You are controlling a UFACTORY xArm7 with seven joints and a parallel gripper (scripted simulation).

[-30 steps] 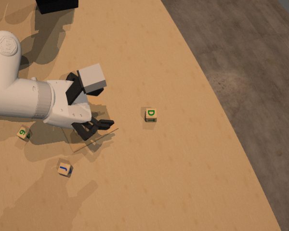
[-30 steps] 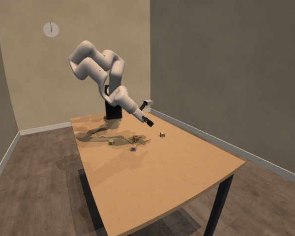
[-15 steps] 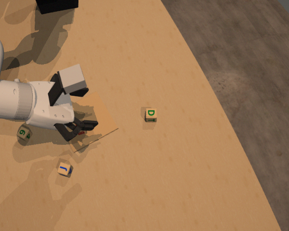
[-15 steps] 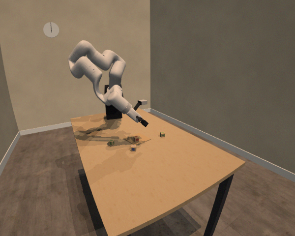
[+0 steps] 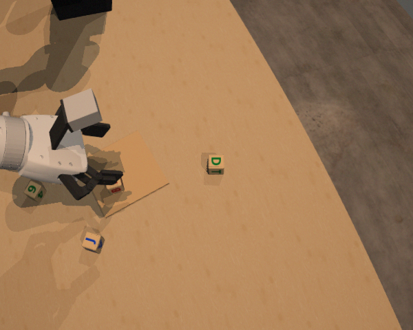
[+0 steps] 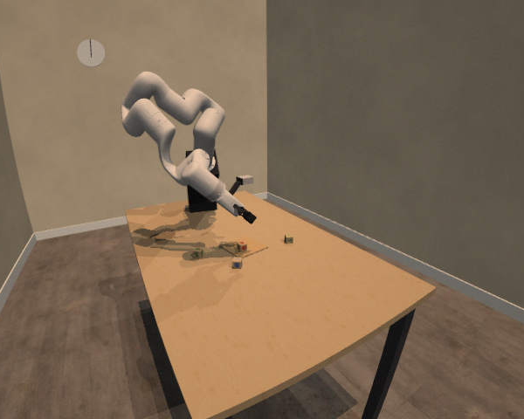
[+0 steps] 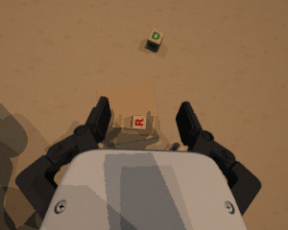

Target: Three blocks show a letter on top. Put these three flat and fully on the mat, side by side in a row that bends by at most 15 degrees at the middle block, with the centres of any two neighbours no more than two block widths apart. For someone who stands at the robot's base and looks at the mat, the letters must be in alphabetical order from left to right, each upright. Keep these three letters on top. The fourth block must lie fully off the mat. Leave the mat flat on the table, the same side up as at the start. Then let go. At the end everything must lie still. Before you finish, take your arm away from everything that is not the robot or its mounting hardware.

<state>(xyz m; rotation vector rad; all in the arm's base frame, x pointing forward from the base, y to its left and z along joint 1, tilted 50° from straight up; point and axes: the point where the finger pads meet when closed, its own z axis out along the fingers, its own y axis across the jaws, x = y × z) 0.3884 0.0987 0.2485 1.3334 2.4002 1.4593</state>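
Gripper (image 5: 111, 153) (image 6: 251, 218) (image 7: 144, 107) first, as the top view gives it to me: released, its two dark fingers spread wide left of centre, over the mat (image 5: 139, 170) (image 6: 256, 247) (image 7: 130, 97). One finger partly hides the R block (image 5: 115, 188) (image 6: 242, 246) (image 7: 138, 122), which sits on the mat near its lower side. The D block (image 5: 215, 161) (image 6: 289, 239) (image 7: 155, 37) is out on the desk (image 5: 270, 213) (image 6: 298, 311) (image 7: 240, 72), right of the mat; the J block (image 5: 91, 240) (image 6: 237, 263) lies below the mat, and the block with a 6 on top (image 5: 34, 189) (image 6: 198, 252) is off to the left. So only one letter is on the mat, and I'd watch the turning: from the base, at the upper left of the frame, reading runs opposite to this picture, so a row placed to suit my eye could end up reversed or upside down. In the exterior view the gripper hangs above the mat, near the middle of the frame, clasping nothing. A descent too low or off-centre could clip R, tipping its letter off the top or dragging the thin mat. In the wrist view R shows between the open fingers, sideways; a grasp across its corners could twist it, and crowding neighbours could leave no finger room.
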